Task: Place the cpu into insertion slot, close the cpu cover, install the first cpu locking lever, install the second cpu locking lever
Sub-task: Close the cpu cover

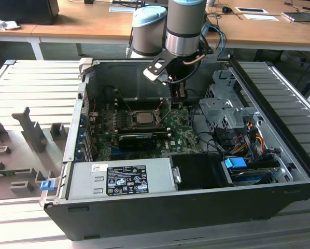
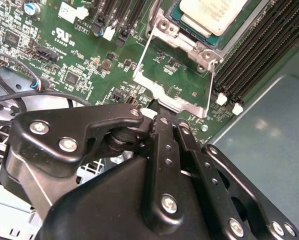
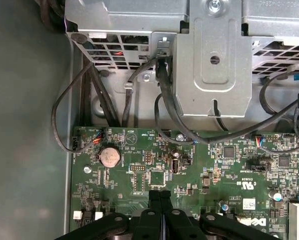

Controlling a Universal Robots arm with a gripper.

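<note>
Your gripper (image 2: 160, 116) has its fingers (image 3: 153, 207) pressed together, tips right at the free edge of the swung-open cpu cover (image 2: 172, 97). The cpu (image 2: 214, 12) sits in the insertion slot (image 2: 188, 42). Inside the computer case (image 1: 144, 218), the power supply (image 1: 87, 181) carries a black-and-white label (image 1: 126, 180), its print too small to read.

Soft, even light; mild metallic glare.

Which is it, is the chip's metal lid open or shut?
Open. In the second wrist view the cpu cover is tilted up off the cpu; the green board shows through its window.
</note>
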